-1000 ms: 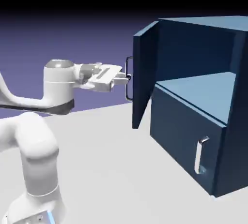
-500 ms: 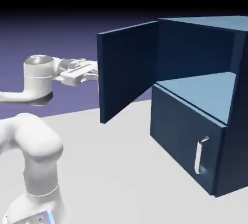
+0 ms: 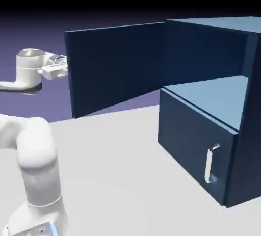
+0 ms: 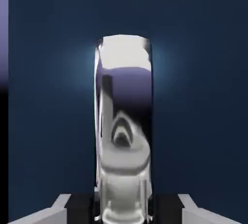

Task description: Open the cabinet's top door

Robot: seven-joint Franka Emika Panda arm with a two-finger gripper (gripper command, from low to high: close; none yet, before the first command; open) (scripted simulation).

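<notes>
Since the jaws are clamped shut on the silver handle (image 4: 123,131), which fills the middle of the hand view right between the two grey fingertips (image 4: 58,208), the grip looks firm for now. Just beyond the handle is the dark blue face of the top door (image 3: 117,67). In the exterior view the door stands swung far out from the cabinet (image 3: 214,102), well away from its front, so the task looks nearly or fully done. The gripper (image 3: 60,68) sits at the door's free edge, on its far side.

The risk, as I judge it, is overpulling: the arm is stretched wide, and more swing could strain the hinge or drag the jaws off the bar.

The door hides the jaws and the handle in the exterior view. The hinge is not visible. The lower panel (image 3: 193,143), farther off, stays shut above the worktop (image 3: 117,179).
</notes>
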